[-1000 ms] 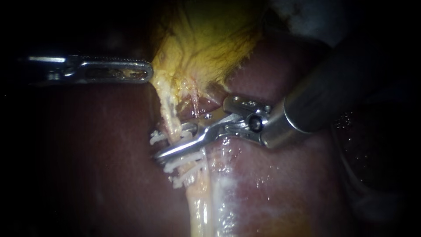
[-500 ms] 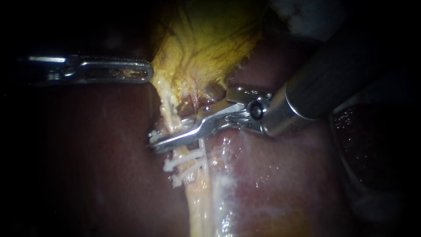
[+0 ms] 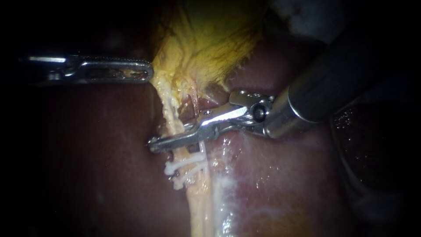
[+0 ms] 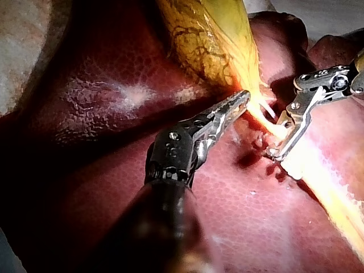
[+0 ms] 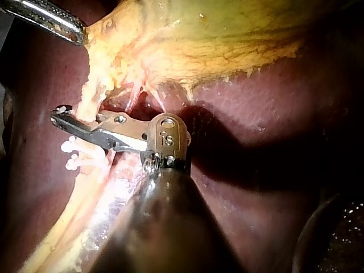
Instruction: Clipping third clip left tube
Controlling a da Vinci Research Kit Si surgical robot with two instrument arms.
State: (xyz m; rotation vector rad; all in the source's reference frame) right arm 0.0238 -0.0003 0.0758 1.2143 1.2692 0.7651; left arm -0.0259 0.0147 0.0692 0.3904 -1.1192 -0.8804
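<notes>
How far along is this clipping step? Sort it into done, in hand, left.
Done: two white clips sit on the tube. In hand: right instrument jaws shut across the tube above them; left instrument holds the gallbladder. Left: open, withdraw, check the third clip.

Left instrument (image 3: 148, 73): level, jaws pressed together on the gallbladder (image 3: 210, 39) edge.
Right instrument (image 3: 154, 145): slanting down from upper right, jaws clamped across the tube (image 3: 173, 118).

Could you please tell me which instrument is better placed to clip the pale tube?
Right: my right instrument is shut on the pale yellow tube beside two white clips; my left instrument is holding the yellow gallbladder.
</notes>
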